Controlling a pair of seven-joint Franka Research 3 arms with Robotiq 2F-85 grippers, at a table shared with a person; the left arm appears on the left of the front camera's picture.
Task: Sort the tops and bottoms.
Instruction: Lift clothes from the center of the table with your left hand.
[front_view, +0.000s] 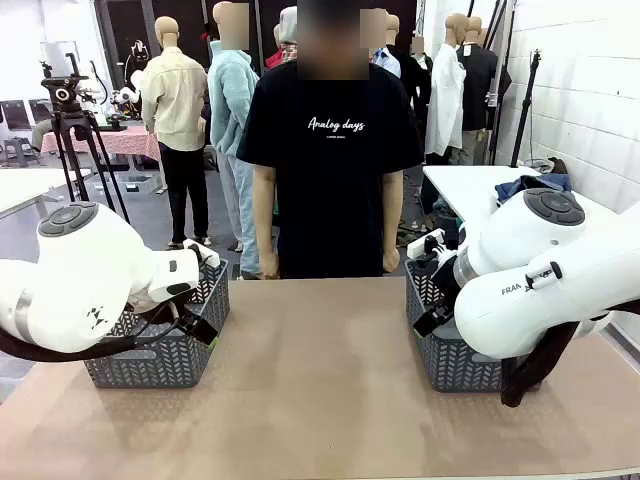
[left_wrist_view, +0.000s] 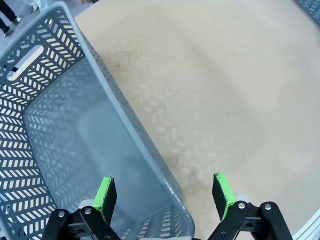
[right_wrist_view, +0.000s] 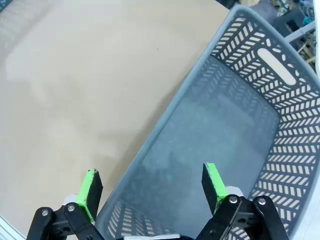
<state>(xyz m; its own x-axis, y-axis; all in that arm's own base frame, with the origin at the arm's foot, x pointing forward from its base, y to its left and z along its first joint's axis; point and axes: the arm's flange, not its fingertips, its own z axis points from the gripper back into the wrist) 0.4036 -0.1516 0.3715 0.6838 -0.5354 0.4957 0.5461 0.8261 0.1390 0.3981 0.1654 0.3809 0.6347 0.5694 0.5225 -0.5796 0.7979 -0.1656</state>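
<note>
The tops and the bottoms are out of view; no garment lies on the brown table (front_view: 320, 390). My left gripper (left_wrist_view: 162, 197) hangs open over the near rim of an empty grey basket (left_wrist_view: 55, 115), one green pad above the basket's floor and the other above the tabletop. My right gripper (right_wrist_view: 152, 187) is open in the same way, straddling the rim of a second empty grey basket (right_wrist_view: 280, 130). From the front, the left gripper (front_view: 198, 322) sits at the left basket (front_view: 150, 365) and the right gripper (front_view: 433, 318) at the right basket (front_view: 450, 368).
A person in a black lettered T-shirt (front_view: 335, 170) stands at the table's far edge between the baskets, arms down. Behind on the right, a white table (front_view: 470, 185) carries a heap of blue cloth (front_view: 532, 186). A camera tripod (front_view: 75, 130) stands back left.
</note>
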